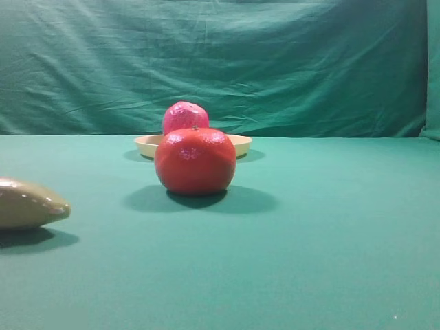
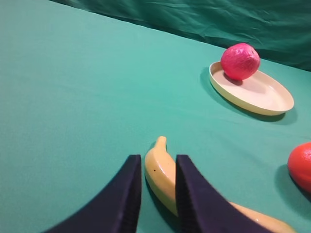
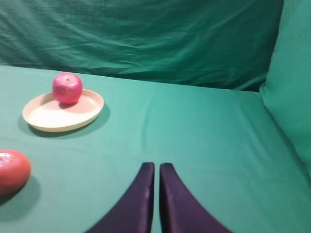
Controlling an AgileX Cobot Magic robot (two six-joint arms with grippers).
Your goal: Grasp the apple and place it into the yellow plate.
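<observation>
On the green cloth-covered table (image 1: 330,234), the apple (image 1: 185,116) sat inside the yellow plate (image 1: 240,144), resting on the dish's floor toward one edge rather than at its centre. From the right wrist view the crimson-pink apple (image 3: 67,88) stood upright at the far side of the plate (image 3: 63,112), stem dimple up. From the left wrist view the same fruit (image 2: 240,61) lay at the far end of the plate (image 2: 257,94), touching its surface.

An orange-red fruit (image 1: 195,160) stood on the cloth in front of the plate in the exterior high view, hiding part of the apple and the plate's near rim. It was apart from the plate and showed at the edge of both wrist views.

A banana (image 2: 163,172) lay on the cloth under the left gripper (image 2: 158,187). Its dark fingers stood a little apart, one on each side of the banana, but whether they pressed on it could not be told. The banana's blunt end showed at the left edge of the exterior view.

Well to the right of the plate, the right gripper (image 3: 156,187) hung above bare cloth with its fingers drawn almost together and nothing between them.

A wrinkled green backdrop (image 1: 220,62) hung behind the table.
</observation>
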